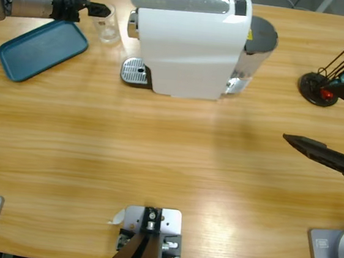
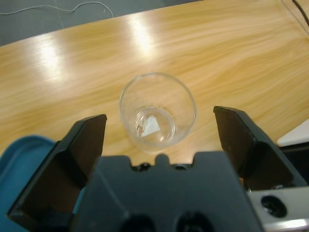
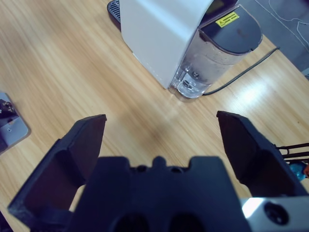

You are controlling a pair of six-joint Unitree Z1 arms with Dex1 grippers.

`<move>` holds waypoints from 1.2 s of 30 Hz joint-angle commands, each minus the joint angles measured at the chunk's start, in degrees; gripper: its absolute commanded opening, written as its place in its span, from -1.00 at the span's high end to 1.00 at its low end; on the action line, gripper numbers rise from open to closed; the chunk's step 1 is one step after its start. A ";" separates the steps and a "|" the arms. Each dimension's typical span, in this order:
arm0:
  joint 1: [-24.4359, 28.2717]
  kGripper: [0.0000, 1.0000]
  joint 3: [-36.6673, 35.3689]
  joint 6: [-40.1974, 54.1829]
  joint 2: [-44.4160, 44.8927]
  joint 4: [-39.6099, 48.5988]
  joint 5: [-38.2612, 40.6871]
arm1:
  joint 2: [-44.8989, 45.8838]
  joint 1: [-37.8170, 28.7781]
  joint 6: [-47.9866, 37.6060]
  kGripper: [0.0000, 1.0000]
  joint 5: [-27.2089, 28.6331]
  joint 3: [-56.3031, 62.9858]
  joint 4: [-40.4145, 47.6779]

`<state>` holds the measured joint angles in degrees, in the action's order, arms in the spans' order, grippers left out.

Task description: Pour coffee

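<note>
Left gripper point(image 2: 159, 140) stood wide open around a clear glass point(image 2: 157, 112), holding nothing. Right gripper point(image 3: 161, 145), also wide open and empty, hovered over bare table point(image 3: 72, 63) near the white coffee machine point(image 3: 159, 34).

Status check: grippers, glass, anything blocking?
Left gripper open, jaws either side of the empty glass. Right gripper open, holding nothing. Coffee machine drip tray bare; path unobstructed.

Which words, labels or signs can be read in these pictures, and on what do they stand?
No text can be read.
Yellow sticker on the dark lid of the coffee machine: it seems to be a warning label, but its print is too small to read.
</note>
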<state>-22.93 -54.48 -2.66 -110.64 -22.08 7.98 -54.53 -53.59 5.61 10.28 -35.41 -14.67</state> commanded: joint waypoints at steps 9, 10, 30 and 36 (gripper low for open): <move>-0.54 -0.90 -2.63 0.50 -6.36 2.75 -0.95 | -0.75 0.59 0.28 -1.00 0.62 2.10 0.78; -0.54 -0.90 -2.79 0.53 -6.69 2.75 -0.93 | -0.75 0.59 0.28 -1.00 0.62 2.10 0.78; -0.54 0.05 -5.32 0.55 -8.36 5.65 -0.95 | -0.58 0.59 0.46 -1.00 1.15 2.19 0.77; -0.54 0.04 -5.28 0.71 -8.29 6.93 -0.95 | -0.49 0.59 0.46 -1.00 1.32 2.19 0.73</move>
<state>-23.05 -60.19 -2.66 -115.52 -17.12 7.96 -54.53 -53.59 5.62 10.92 -34.98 -14.58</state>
